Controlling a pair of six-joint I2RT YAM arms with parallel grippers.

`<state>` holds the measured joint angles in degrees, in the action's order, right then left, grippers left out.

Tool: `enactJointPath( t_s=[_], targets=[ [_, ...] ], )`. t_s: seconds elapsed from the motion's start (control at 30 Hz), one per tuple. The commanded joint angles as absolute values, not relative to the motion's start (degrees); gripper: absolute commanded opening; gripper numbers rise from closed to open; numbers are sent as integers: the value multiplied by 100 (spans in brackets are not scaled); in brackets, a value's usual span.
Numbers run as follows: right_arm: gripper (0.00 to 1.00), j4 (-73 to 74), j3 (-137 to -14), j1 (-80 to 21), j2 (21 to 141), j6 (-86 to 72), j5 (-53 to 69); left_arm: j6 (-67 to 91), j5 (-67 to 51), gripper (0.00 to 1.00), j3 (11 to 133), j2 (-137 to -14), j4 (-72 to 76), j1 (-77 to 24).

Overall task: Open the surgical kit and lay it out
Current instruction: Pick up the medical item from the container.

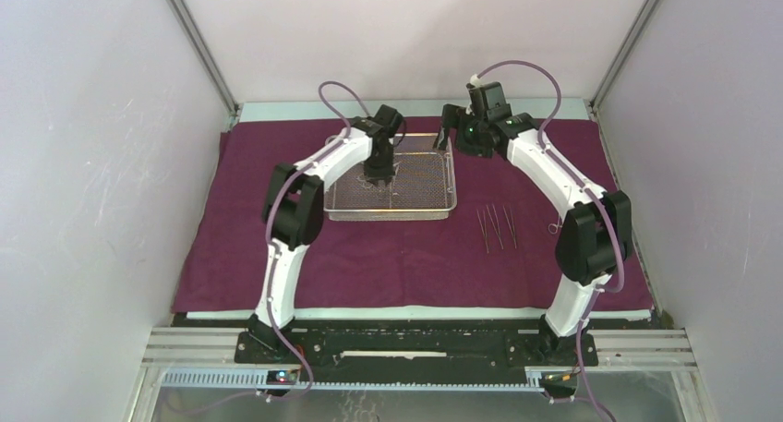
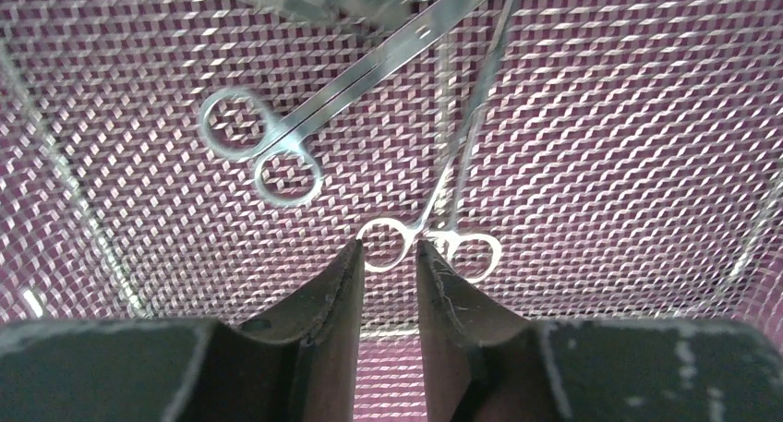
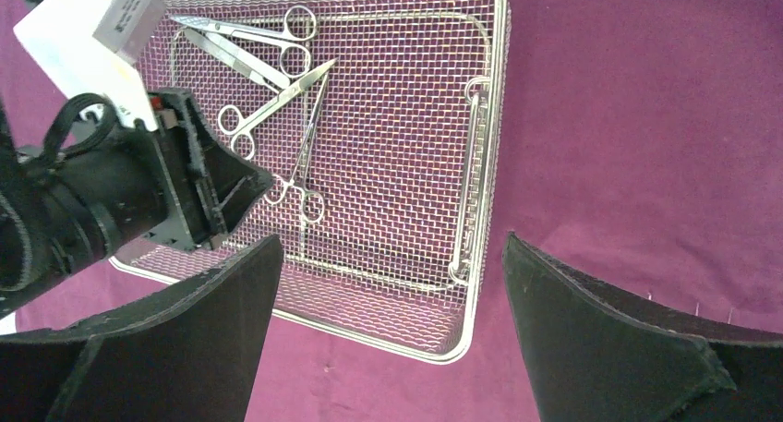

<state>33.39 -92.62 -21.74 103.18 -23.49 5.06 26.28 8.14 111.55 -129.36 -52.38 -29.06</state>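
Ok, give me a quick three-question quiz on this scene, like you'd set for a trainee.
1. Multiple choice: the left claw is down in the wire-mesh tray, with its tips next to which thing? A. a ring-handled instrument B. a roll of gauze C. a syringe
2. True or false: the right claw is clamped on the tray's rim.
3. Fill in: in the top view, the thin instruments laid out on the maroon cloth lie to the tray's ____.

Key: 1 A. 2 False, it is open and holds nothing. 3 Right.
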Motion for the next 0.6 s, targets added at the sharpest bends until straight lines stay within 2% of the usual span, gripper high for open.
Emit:
enactJointPath(
  t_s=[0.0,0.57],
  targets=[
    [98,3261,-9331,-2289,10342,-2347,478,2495,558,33,10474,-12192,-4836,-2703],
    [98,3333,-9536,-2675,10589,-2305,404,2158,882,28,10948,-12964,-5104,-2713]
  ],
)
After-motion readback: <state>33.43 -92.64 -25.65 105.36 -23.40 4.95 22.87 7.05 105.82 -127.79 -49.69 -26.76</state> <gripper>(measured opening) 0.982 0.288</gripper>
